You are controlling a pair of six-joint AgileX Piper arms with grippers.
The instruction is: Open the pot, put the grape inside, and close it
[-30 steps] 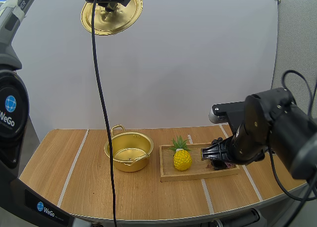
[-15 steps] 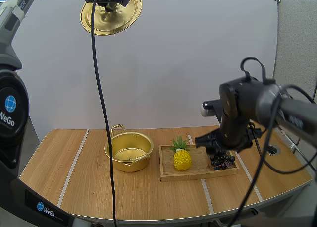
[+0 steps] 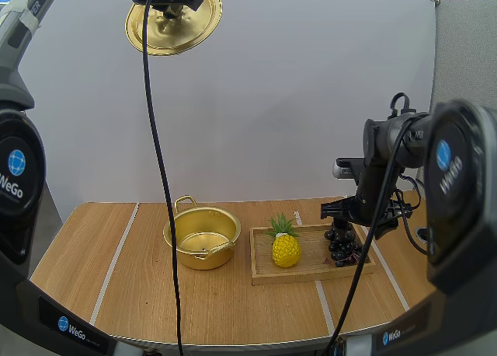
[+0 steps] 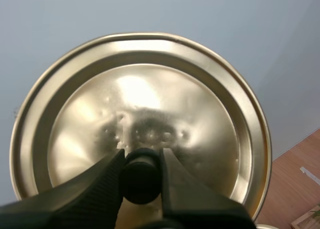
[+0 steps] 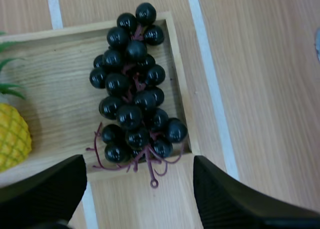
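Right gripper [image 5: 139, 163]: fingers spread wide, nothing between them, hanging straight above the bunch of dark grapes [image 5: 132, 86]. The grapes lie in the wooden tray [image 5: 55, 89], tight in the end away from the toy pineapple [image 3: 286, 249]. That is right of centre, lower half of the high view.

Key relation: the bunch's long axis runs across the tray's short way, with the stem end at the rim nearest the fingers. That axis is crosswise to the line between the two fingers, so they straddle the narrow width. Likely a plain drop and close, no wrist turn needed. The tray rim just beside the bunch could catch a finger.

Left gripper [image 4: 142, 156]: pinched on the black knob [image 4: 141, 181] of the gold lid [image 4: 140, 104], held high in the upper left of the high view, well apart from the gold pot [image 3: 202, 235]. The pot stands open on the table [image 3: 109, 278], just left of the tray. The right arm is the near and free one for the grapes.
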